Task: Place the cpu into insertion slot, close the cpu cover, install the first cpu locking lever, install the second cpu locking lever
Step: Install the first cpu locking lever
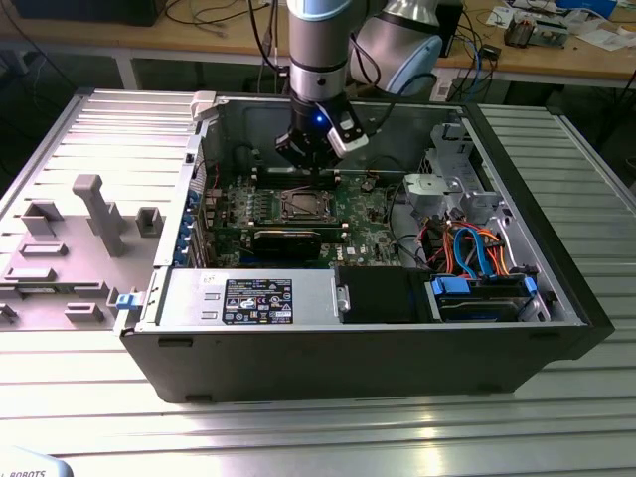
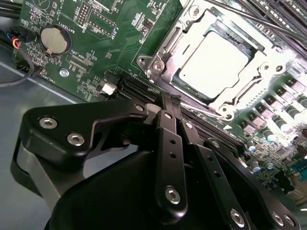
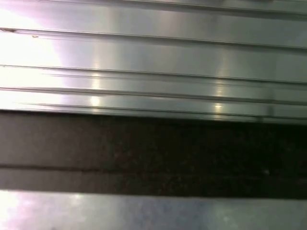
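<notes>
We are looking into an open computer case (image 1: 556,298) lying on a ribbed metal table (image 1: 417,437), where the gripper (image 1: 310,159) is hanging just above the green circuit board (image 1: 368,214), a little behind the insertion slot (image 1: 301,204) as the exterior view has it; in the second wrist view its fingers (image 2: 169,110) are standing pressed together, gripping nothing, their tips hovering close beside the socket's near edge. The cpu (image 2: 217,60) is already sitting in the slot, its dull silver top showing through the window of the cpu cover (image 2: 192,38), which is lying flat over it; we are judging the first two steps done and the work now turning to the locking levers. A thin bright rod (image 2: 206,111) is running along the socket edge nearest the fingertips; we are taking it for a lever, though we cannot tell whether it is latched. The next move is asking for a small, exact approach with closed tips onto that rod, pushing along the frame rather than down onto the chip. Room is tight: long black connector slots (image 2: 139,91) are lying directly under the fingertips, a row of small components (image 2: 268,124) is crowding the socket's right side in the second wrist view, and a black expansion card (image 1: 286,238) is sitting near the socket; the case walls are standing well apart from the arm, and overhead the way is open.
</notes>
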Action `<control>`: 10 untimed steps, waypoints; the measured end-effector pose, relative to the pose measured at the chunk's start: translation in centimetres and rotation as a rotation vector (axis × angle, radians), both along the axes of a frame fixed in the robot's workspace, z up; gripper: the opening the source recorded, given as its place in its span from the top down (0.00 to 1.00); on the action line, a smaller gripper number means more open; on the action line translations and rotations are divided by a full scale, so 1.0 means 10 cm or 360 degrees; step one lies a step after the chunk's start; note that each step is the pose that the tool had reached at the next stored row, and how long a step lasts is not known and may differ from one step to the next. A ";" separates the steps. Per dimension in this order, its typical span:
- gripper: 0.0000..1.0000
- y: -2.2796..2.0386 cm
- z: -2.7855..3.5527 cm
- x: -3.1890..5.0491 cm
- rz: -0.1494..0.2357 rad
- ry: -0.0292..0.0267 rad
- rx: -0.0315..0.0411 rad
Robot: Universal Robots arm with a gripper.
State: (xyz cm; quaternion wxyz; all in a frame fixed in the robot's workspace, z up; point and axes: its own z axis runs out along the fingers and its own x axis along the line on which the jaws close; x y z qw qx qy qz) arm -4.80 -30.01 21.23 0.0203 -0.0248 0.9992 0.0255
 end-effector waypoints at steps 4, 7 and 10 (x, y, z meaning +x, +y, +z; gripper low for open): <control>0.89 0.000 -0.068 0.029 0.0000 -0.00001 0.0000; 0.89 0.000 -0.069 0.030 0.0000 0.00002 0.0000; 0.89 0.000 -0.069 0.031 0.0000 -0.00002 0.0000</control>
